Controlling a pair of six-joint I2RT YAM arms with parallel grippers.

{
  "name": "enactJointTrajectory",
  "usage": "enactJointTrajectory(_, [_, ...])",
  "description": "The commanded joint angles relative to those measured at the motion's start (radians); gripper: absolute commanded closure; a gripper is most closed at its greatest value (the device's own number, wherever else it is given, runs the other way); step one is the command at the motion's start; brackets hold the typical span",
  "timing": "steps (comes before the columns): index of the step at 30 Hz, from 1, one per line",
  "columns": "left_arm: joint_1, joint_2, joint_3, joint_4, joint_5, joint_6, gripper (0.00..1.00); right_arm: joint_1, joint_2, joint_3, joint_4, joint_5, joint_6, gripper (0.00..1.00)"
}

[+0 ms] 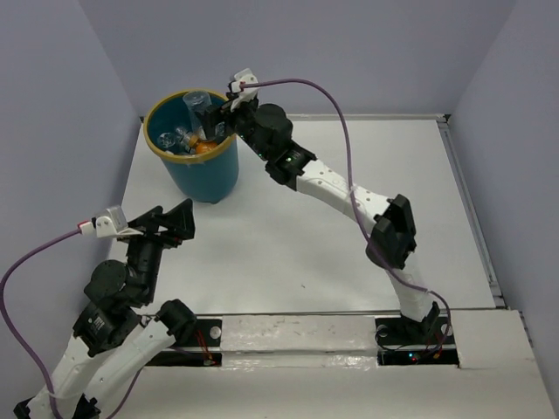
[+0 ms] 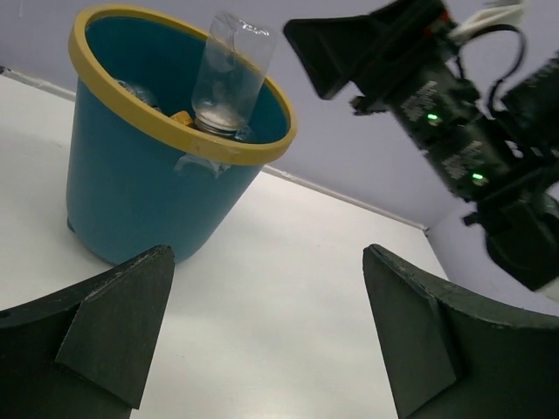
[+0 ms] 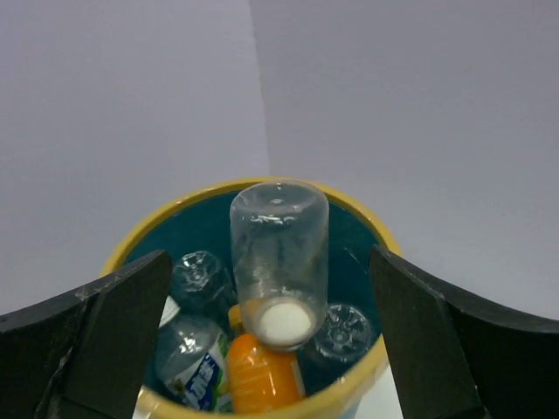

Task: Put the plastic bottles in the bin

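Observation:
The teal bin (image 1: pixel 205 179) with its tan rim (image 3: pixel 175 209) stands at the table's far left. Several plastic bottles lie inside it: an orange one (image 3: pixel 262 380), a blue-labelled one (image 3: pixel 196 367) and clear ones (image 3: pixel 342 332). A clear bottle (image 3: pixel 279 253) stands cap down among them, its base above the rim (image 2: pixel 229 74). My right gripper (image 3: pixel 269 257) hovers over the bin's right rim (image 1: pixel 218 112), open, both fingers well apart from that bottle. My left gripper (image 2: pixel 268 253) hangs open and empty over the table, in front of the bin (image 1: pixel 170 216).
The right arm (image 1: pixel 349 188) stretches diagonally across the white table (image 1: pixel 306 236) to the bin. Lavender walls close in the left, back and right sides. A raised strip (image 1: pixel 472 209) runs along the table's right edge.

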Motion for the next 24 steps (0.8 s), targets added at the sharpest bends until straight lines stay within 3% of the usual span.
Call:
enactJointTrajectory(1, [0.009, 0.044, 0.000, 0.039, -0.014, 0.000, 0.01, 0.007, -0.357, -0.315, 0.230, -0.036, 0.061, 0.04])
enactJointTrajectory(6, [0.018, 0.073, 0.000, 0.042, -0.003, 0.009, 0.01, 0.007, -0.706, -0.877, 0.388, 0.001, 0.121, 0.12])
enactJointTrajectory(8, [0.019, 0.084, -0.004, 0.048, 0.012, 0.012, 0.01, 0.007, -0.866, -1.108, 0.404, 0.066, 0.147, 0.27])
enactJointTrajectory(9, [0.022, 0.096, -0.006, 0.055, 0.013, 0.015, 0.01, 0.007, -0.920, -1.179, 0.402, 0.094, 0.176, 0.42])
enactJointTrajectory(11, [0.025, 0.105, -0.007, 0.056, 0.029, 0.014, 0.01, 0.007, -1.086, -1.370, 0.396, 0.157, 0.212, 0.57])
enactJointTrajectory(12, [0.025, 0.117, -0.009, 0.061, 0.035, 0.015, 0.01, 0.007, -1.143, -1.422, 0.386, 0.174, 0.250, 0.80])
enactJointTrajectory(13, [0.027, 0.125, -0.009, 0.064, 0.050, 0.018, 0.01, 0.007, -1.197, -1.510, 0.355, 0.186, 0.267, 0.88])
enactJointTrajectory(18, [0.029, 0.179, -0.004, 0.078, 0.124, 0.015, 0.01, 0.007, -1.558, -1.657, 0.156, 0.278, 0.344, 0.94])
enactJointTrajectory(19, [0.029, 0.186, -0.006, 0.082, 0.138, 0.014, 0.01, 0.007, -1.609, -1.672, 0.134, 0.303, 0.348, 0.93])
enactJointTrajectory(21, [0.029, 0.199, -0.007, 0.102, 0.177, 0.011, 0.01, 0.007, -1.707, -1.723, 0.100, 0.328, 0.351, 0.76])
enactJointTrajectory(22, [0.029, 0.209, -0.009, 0.110, 0.199, 0.007, 0.01, 0.007, -1.796, -1.735, 0.085, 0.341, 0.354, 0.39])
enactJointTrajectory(24, [0.030, 0.219, -0.010, 0.127, 0.250, -0.008, 0.01, 0.007, -1.866, -1.747, 0.031, 0.380, 0.365, 0.01])
